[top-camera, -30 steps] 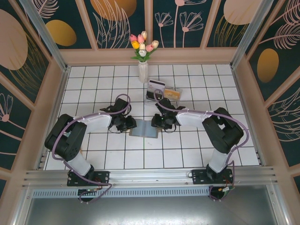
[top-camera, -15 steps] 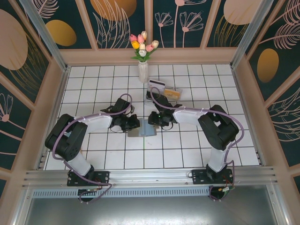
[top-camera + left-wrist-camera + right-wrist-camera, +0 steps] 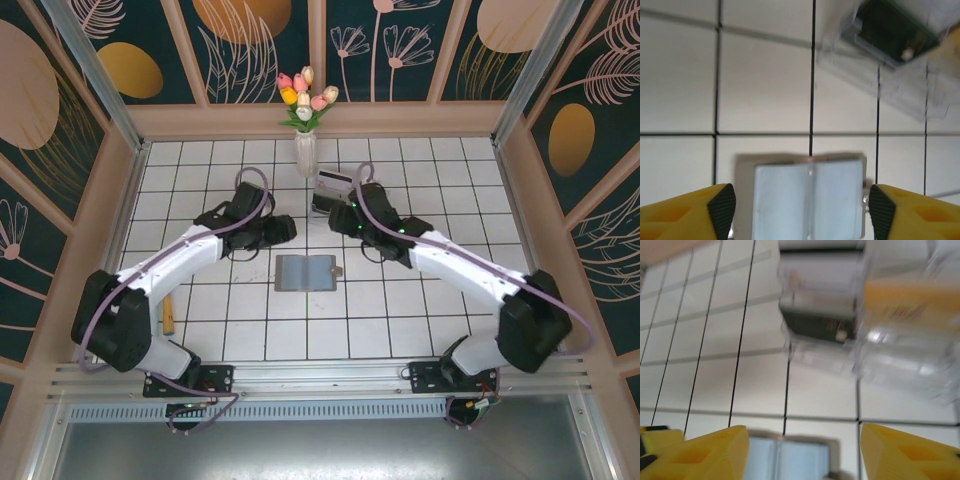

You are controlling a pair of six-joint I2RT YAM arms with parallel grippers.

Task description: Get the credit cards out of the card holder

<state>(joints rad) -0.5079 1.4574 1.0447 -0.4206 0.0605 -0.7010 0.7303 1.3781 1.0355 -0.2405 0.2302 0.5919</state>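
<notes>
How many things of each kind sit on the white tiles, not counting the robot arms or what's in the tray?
Grey bifold card holder: 1
Clear plastic tray: 1
White vase of tulips: 1
Small yellow stick: 1
Total: 4

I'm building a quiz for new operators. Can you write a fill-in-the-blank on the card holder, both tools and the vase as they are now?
1. The card holder lies ____ on the tiles, both panels facing up.
2. The left tool and the right tool both grip ____.
3. The vase with flowers stands ____ near the back wall.
Missing words: open; nothing; upright.
</notes>
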